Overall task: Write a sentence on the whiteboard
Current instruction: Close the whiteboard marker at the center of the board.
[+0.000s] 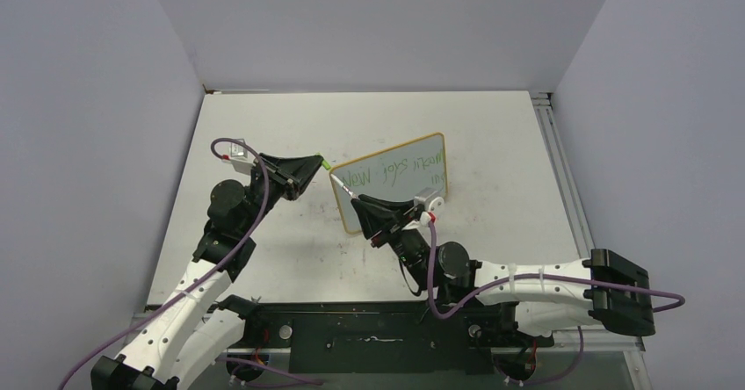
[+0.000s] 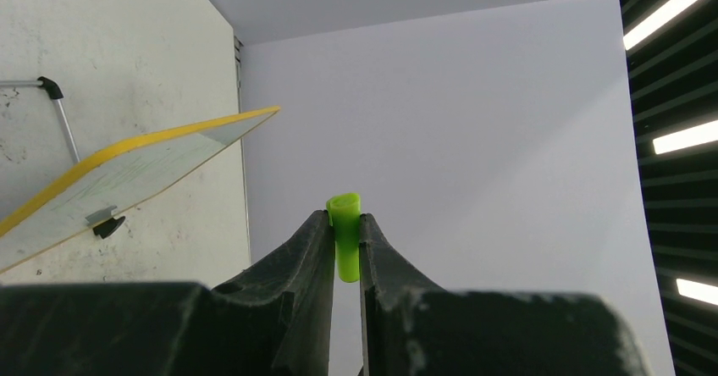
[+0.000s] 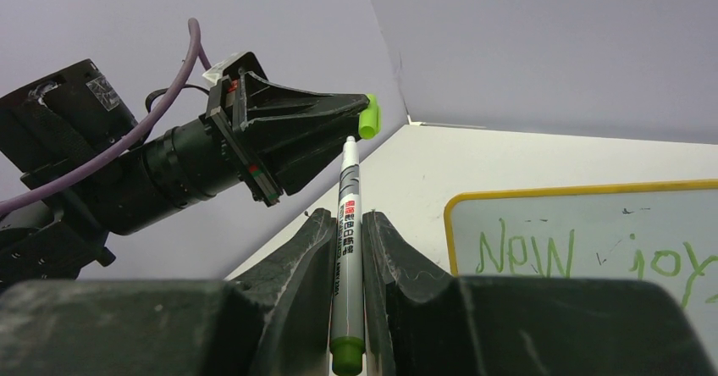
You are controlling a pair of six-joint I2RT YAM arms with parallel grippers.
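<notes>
While the left arm reaches in from the lower left of the overhead view, its black claw [image 1: 314,163] pinches a stubby bright-green plastic cap [image 2: 344,236]. The right arm bends in from the lower right, its claw [image 3: 347,217] clamped on a slim white marker [image 3: 347,257], tip pointing toward the cap. The whiteboard [image 3: 550,211], glossy, round-cornered and yellow-tan rimmed, stands tilted at the centre of the scuffed white tabletop [image 1: 264,126], with the thin green sentence [image 1: 393,173] scrawled across it.
</notes>
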